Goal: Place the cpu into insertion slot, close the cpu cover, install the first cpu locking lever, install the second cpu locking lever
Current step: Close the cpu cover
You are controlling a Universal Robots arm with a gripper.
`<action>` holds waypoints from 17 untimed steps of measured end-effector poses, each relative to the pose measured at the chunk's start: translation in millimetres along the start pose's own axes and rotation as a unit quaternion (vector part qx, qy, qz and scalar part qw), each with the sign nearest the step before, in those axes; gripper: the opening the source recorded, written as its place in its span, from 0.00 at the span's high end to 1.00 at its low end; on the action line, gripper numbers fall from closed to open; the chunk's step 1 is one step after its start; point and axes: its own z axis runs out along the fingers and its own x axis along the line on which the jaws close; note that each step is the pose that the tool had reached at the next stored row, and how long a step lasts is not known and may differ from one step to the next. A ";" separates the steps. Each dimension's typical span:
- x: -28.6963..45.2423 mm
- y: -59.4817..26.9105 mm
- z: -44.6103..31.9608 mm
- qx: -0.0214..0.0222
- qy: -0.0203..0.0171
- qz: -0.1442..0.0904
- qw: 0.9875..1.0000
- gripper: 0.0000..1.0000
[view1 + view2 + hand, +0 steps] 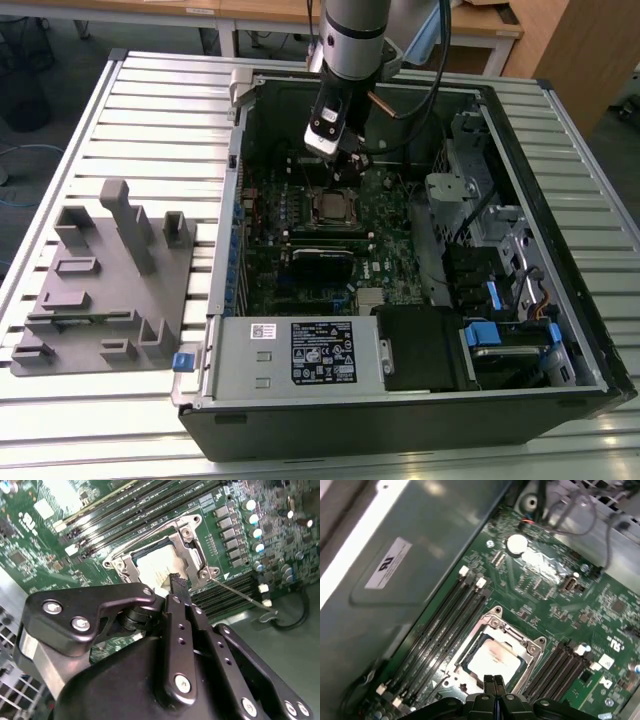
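Slatted metal table (80, 120) is carrying an open computer case (400, 430) lying on its side. A grey fixture block (100, 270) is sitting at 9 o'clock of the case in the exterior view. The power supply (300, 355) is sitting along the near edge of the case. Going back toward 12 o'clock, the green circuit board (265, 290) is lying flat, with the insertion slot (334, 208) sitting roughly mid-board. The cpu (492, 661) is sitting in that slot, pale top facing up. The cpu cover (506, 632) is lying down flat around it, framing the chip through its cut-out. A thin wire locking lever (240, 595) is running out from one corner of the socket, past the memory slots (445, 625); can't tell if it's latched. The gripper (494, 681) is hanging just at 12 o'clock of the slot in the exterior view, tips right at the cover's edge. Its fingers (177, 582) are pressing together with nothing between them; contact with the cover is unclear. The arm (355, 35) is coming down from 12 o'clock, with wooden desks (300, 12) showing behind.
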 end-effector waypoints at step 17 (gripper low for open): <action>0.0 0.0 0.0 0.000 0.003 -0.117 0.993 0.90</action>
